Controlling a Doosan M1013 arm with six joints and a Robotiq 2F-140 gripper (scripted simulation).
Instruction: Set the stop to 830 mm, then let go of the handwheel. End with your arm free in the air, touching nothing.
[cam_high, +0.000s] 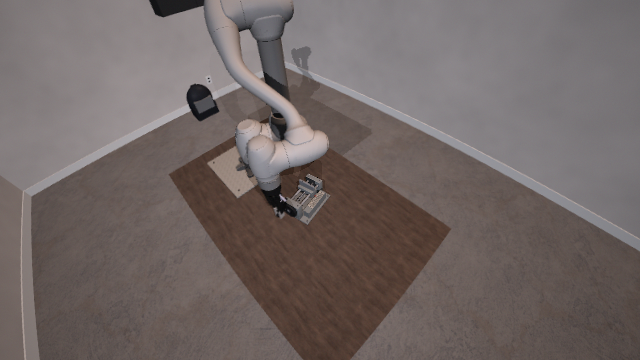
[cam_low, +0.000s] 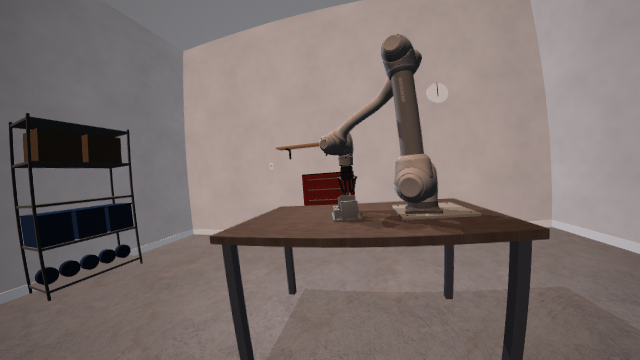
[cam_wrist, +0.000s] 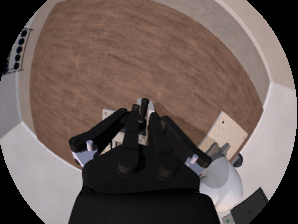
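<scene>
A small grey stop fixture (cam_high: 310, 198) with a rail and scale sits on the brown table top; it also shows in the exterior view (cam_low: 346, 209). Its handwheel (cam_high: 286, 212) is at the near end. My gripper (cam_high: 281, 209) points straight down and is shut on the handwheel. In the exterior view the gripper (cam_low: 347, 189) stands right on top of the fixture. In the wrist view the black fingers are nearly together around a small pale part; most of the fixture is hidden beneath them. The scale reading is too small to tell.
The arm's base sits on a beige plate (cam_high: 235, 170) on the table (cam_low: 380, 225). A red drawer cabinet (cam_low: 321, 189) stands behind the table. A metal shelf rack (cam_low: 72, 200) stands at the left wall. A small wall shelf (cam_low: 297, 147) hangs behind.
</scene>
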